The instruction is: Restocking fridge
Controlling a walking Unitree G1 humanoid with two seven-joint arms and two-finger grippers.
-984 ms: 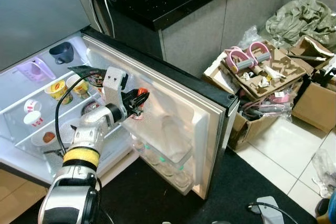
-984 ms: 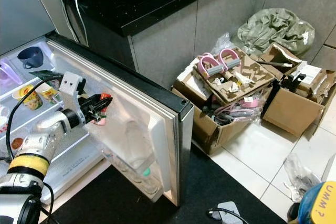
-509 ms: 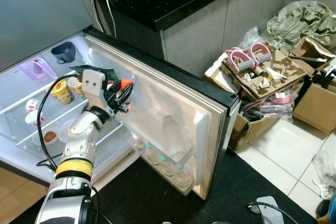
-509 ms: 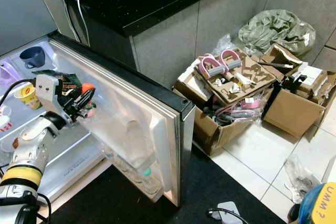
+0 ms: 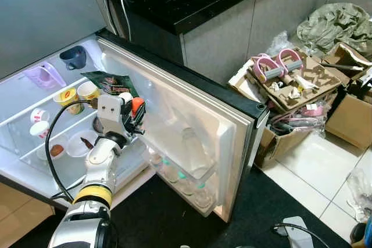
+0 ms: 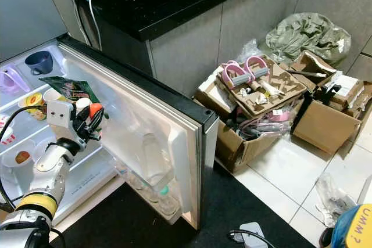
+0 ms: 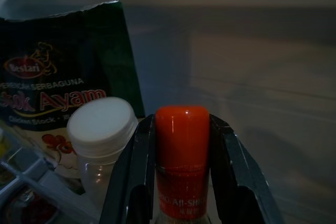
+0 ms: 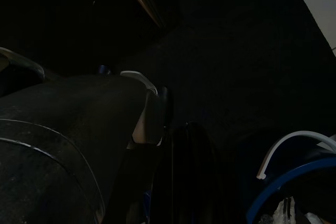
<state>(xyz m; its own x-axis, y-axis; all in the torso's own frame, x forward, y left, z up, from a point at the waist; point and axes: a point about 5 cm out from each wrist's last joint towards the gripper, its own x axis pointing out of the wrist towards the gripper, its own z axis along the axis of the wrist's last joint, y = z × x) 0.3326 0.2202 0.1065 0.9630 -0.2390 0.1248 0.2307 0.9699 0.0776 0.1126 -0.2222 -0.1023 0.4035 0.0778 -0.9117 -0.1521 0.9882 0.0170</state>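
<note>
One bottle (image 7: pixel 182 169), orange cap, clamped between left end effector (image 7: pixel 181 182) fingers, held upright inside the open fridge (image 5: pixel 192 120) beside a white-capped jar (image 7: pixel 102 135) and green packet (image 7: pixel 68 77), likely for shelving. Right end effector's fingers: cannot tell.

The left arm (image 5: pixel 96 169) is silver with a yellow band (image 5: pixel 93 193) (near the elbow), a white box-shaped wrist camera (image 5: pixel 110 110), a looping black cable (image 5: pixel 51 161), and long black fingers (image 7: pixel 131 182).
</note>
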